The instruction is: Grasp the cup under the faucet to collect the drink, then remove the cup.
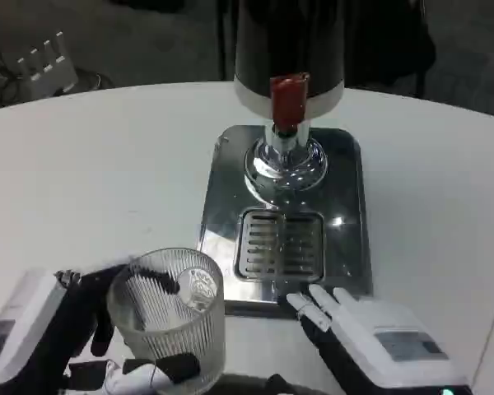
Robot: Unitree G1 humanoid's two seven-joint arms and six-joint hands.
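A clear ribbed glass cup [171,317] is in the air above the lower left of the table, held by my left hand [49,337], whose black fingers wrap around its sides. The cup is left of the dispenser's drip tray [281,245], not under the faucet. The faucet [286,152] is chrome with a red lever [289,99] on a black dispenser body. My right hand [370,337] hovers at the front right, fingers spread toward the tray's front edge, holding nothing.
The shiny metal base plate [346,214] of the dispenser stands mid-table. The round white table [90,181] stretches wide to the left and right. A white object with finger-like prongs lies on the floor beyond the far left edge.
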